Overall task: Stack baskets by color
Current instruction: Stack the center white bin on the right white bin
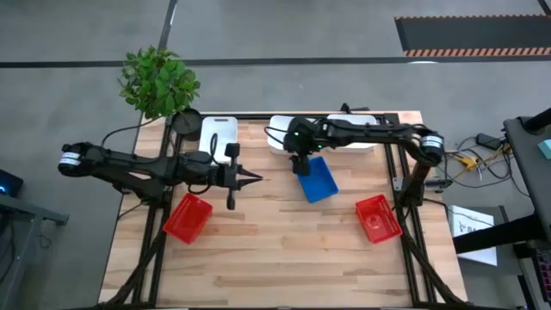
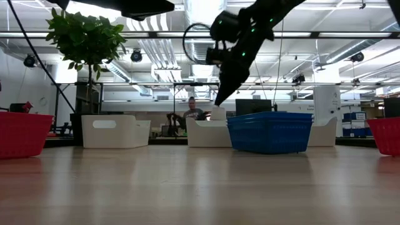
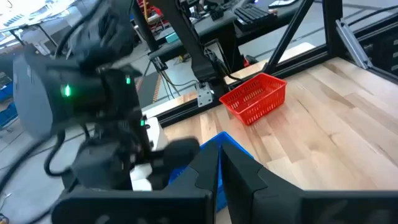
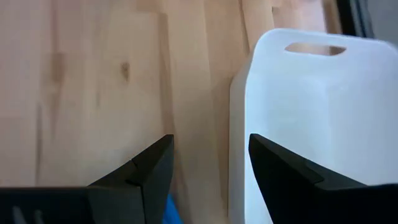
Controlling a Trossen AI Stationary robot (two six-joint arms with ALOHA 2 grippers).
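High view: The wooden table (image 1: 284, 250) carries several baskets. A blue basket (image 1: 317, 179) lies near the table centre, slightly toward the far edge. One red basket (image 1: 188, 217) sits at the left side; a second red basket (image 1: 378, 218) sits at the right side. White baskets line the far edge: one white basket (image 1: 219, 135) at the left, and a white pair (image 1: 331, 131) behind the right arm, partly hidden by it. The right gripper (image 1: 300, 166) hangs over the far end of the blue basket. The left gripper (image 1: 255, 178) points toward the table centre, between the left red basket and the blue basket, apart from both. A potted plant (image 1: 158, 83) stands off the far left corner.

Low view: The blue basket (image 2: 270, 132) rests flat on the table. The right gripper (image 2: 224, 95) is above its left end and clear of its rim. White baskets (image 2: 116, 130) stand behind; red baskets show at both picture edges. A person (image 2: 192, 113) is seen in the room beyond.

Left wrist view: The left gripper's fingers (image 3: 205, 176) are pressed together and hold nothing. Beyond them are the blue basket's rim (image 3: 219, 142), a red basket (image 3: 254, 98) and the right arm.

Right wrist view: The right gripper (image 4: 211, 162) has its jaws partly open with nothing between them. A white basket (image 4: 311, 124) lies just ahead, on bare wood.
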